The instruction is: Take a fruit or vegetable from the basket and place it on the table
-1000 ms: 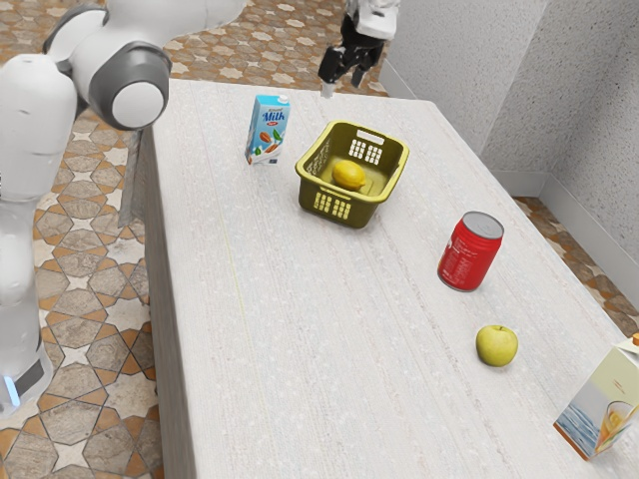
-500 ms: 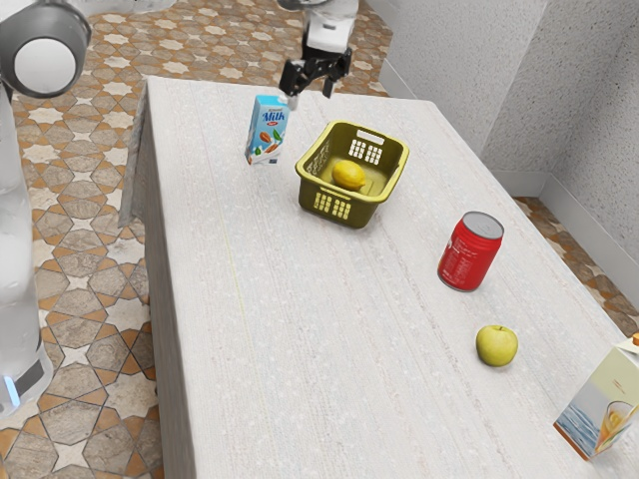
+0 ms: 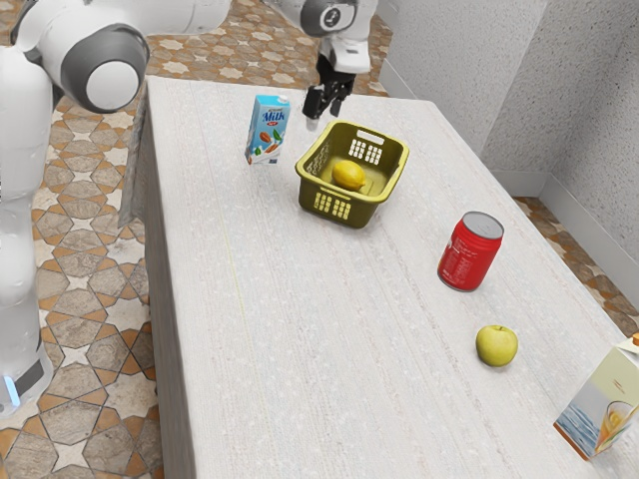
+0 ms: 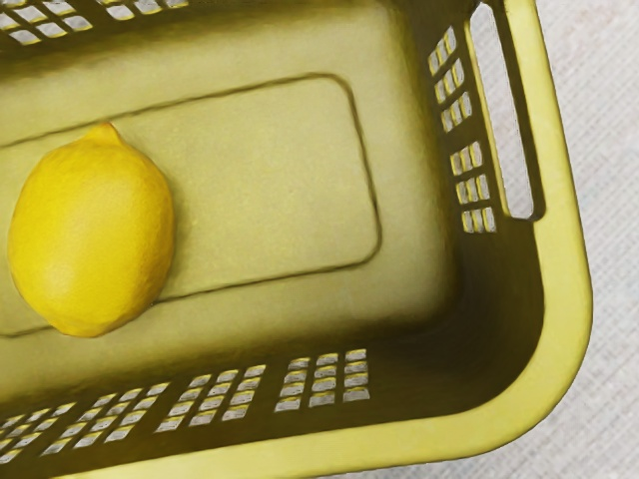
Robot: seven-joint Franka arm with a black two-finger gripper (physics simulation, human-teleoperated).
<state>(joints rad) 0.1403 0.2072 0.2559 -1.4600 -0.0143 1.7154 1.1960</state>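
Note:
My gripper (image 3: 324,114) is open with nothing between its fingers, above the far rim of the olive-green basket (image 3: 333,205) toward the exterior view's left. Inside the basket a yellow lemon (image 3: 348,176) lies on the floor. In the wrist view the lemon (image 4: 92,232) rests on its side, off to one side of the basket floor, and the basket (image 4: 565,249) shows its slotted walls and a handle opening. A green apple (image 3: 496,345) sits on the white table (image 3: 300,339), well away from the basket.
A blue milk carton (image 3: 267,130) stands close to the basket on the exterior view's left. On its right are a red can (image 3: 470,251) and, near the table's edge, a juice carton (image 3: 603,401).
My hand first swung toward the exterior view's left, then came partway back and lower, turning as it moved. It is now closer to the basket. The lemon and the basket have stayed put.

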